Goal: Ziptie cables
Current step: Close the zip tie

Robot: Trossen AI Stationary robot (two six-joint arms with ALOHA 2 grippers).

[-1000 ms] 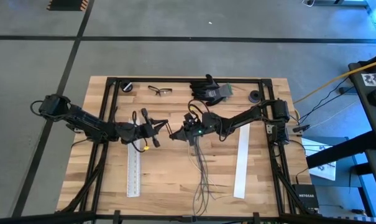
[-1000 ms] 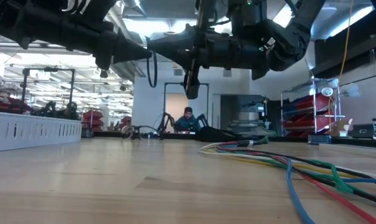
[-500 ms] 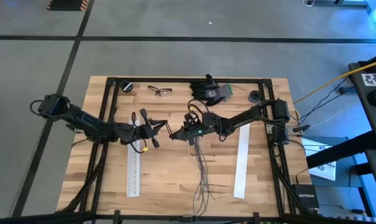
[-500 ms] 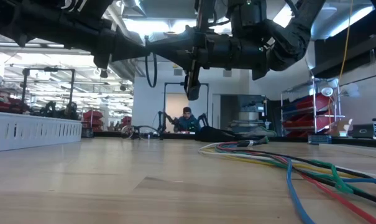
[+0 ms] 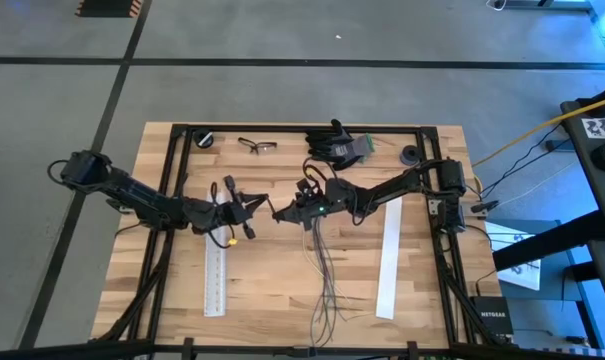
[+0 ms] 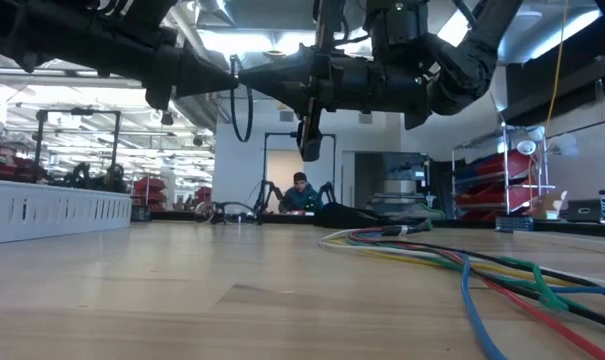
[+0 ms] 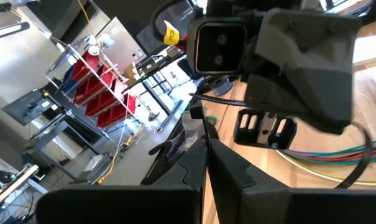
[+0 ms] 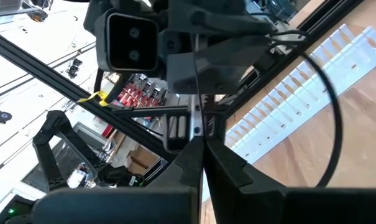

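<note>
**Tools tip to tip above the desk**

We saw the left tool [image 5: 263, 204] and right tool [image 5: 282, 211] meeting mid-desk [image 5: 282, 290], fingers pressed narrow. The cables [image 5: 325, 270] lay on the desk from beneath the right tool, splaying toward the desk's near edge.

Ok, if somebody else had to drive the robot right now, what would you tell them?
Left end effector: shut, raised mid-table, almost tip to tip with the right one.
Right end effector: shut, raised by the cables' joined end.
Cables: lying on the table, splaying apart away from that end.
Done: no tie visible around them.
Left: bundle the cables and ziptie them.
</note>
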